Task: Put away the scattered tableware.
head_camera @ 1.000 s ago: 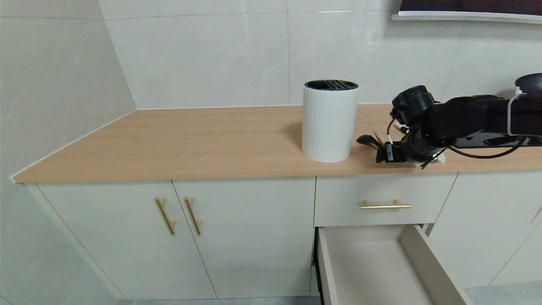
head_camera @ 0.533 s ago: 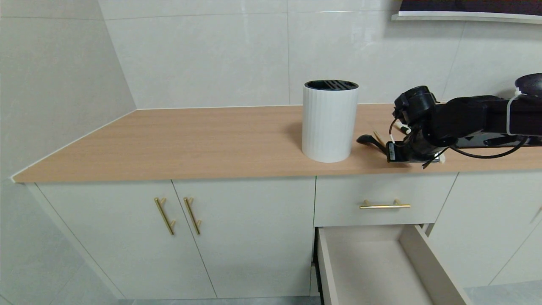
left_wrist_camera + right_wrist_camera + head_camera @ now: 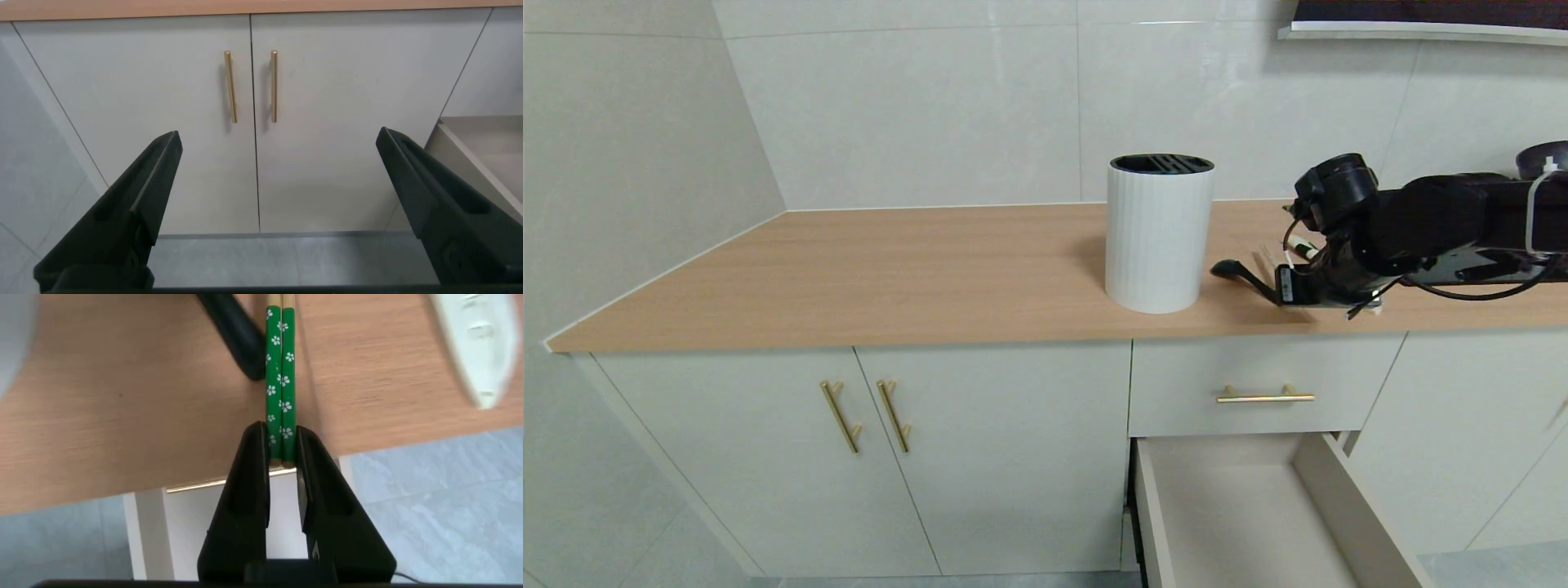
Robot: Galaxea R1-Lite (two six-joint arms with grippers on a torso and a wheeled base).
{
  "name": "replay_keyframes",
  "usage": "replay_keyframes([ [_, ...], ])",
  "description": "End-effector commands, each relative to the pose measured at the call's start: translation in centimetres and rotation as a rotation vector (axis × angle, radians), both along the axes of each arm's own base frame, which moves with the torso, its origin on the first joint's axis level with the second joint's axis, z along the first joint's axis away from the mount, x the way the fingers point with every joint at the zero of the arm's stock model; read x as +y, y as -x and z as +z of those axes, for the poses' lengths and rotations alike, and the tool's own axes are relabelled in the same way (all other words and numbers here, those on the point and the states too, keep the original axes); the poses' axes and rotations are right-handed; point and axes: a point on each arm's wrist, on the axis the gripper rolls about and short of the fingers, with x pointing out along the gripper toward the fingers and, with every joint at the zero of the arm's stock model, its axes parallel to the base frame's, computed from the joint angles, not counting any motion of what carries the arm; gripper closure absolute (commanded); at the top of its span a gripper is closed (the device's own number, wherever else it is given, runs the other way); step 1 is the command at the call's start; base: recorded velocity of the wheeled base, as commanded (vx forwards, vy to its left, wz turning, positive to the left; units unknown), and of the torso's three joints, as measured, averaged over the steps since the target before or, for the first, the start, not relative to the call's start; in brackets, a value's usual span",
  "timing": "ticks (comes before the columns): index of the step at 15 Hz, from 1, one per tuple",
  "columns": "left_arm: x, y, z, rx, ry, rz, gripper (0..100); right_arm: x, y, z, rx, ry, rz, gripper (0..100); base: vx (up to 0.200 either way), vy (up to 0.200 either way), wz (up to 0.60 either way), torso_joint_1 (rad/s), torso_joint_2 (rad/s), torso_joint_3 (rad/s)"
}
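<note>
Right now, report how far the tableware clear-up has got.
Done: nothing visibly stored; the open drawer shows bare. In hand: the right gripper is shut on the green flowered chopsticks at the edge of the counter. To do: a black utensil and a white utensil lie on the counter beside them; the left gripper hangs open.

Head: we look forward, down on the light wooden surface (image 3: 849, 278) and cream cabinet doors (image 3: 890, 457). Left wrist: we face those doors, low. Right wrist: close behind the right end effector (image 3: 282, 437), over the surface's edge.
</note>
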Motion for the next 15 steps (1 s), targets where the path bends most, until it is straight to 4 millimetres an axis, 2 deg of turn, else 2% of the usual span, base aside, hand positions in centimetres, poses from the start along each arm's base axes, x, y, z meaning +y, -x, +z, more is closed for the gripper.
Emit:
replay_keyframes([
  [1, 0.0, 0.0, 0.0, 0.000, 0.000, 0.000, 0, -0.9, 3.6, 3.5, -0.057, -0.022, 0.009, 100, 0.000, 0.000, 0.00, 0.000, 0.00, 0.000],
  [2, 0.0, 0.0, 0.0, 0.000, 0.000, 0.000, 0, -1.2, 4.8, 4.2, -0.067, -0.024, 0.011, 100, 0.000, 0.000, 0.00, 0.000, 0.00, 0.000],
  [3, 0.0, 0.0, 0.0, 0.000, 0.000, 0.002, 0, -1.9, 8.1, 5.2, -0.063, -0.039, 0.042, 100, 0.000, 0.000, 0.00, 0.000, 0.00, 0.000],
  [5, 0.0, 0.0, 0.0, 0.000, 0.001, 0.002, 0, -2.9, 13.1, 6.4, -0.073, -0.049, 0.135, 100, 0.000, 0.000, 0.00, 0.000, 0.00, 0.000],
  [8, 0.0, 0.0, 0.0, 0.000, 0.000, 0.002, 0, -3.4, 18.4, 6.2, -0.073, -0.034, 0.191, 100, 0.000, 0.000, 0.00, 0.000, 0.00, 0.000],
  [11, 0.0, 0.0, 0.0, 0.000, 0.000, 0.002, 0, -3.5, 20.6, 4.8, -0.031, -0.003, 0.238, 100, 0.000, 0.000, 0.00, -0.017, 0.04, 0.033],
  [15, 0.0, 0.0, 0.0, 0.000, 0.000, 0.002, 0, -2.8, 21.4, 2.6, 0.048, 0.015, 0.283, 100, 0.000, 0.000, 0.00, -0.117, 0.37, 0.255],
])
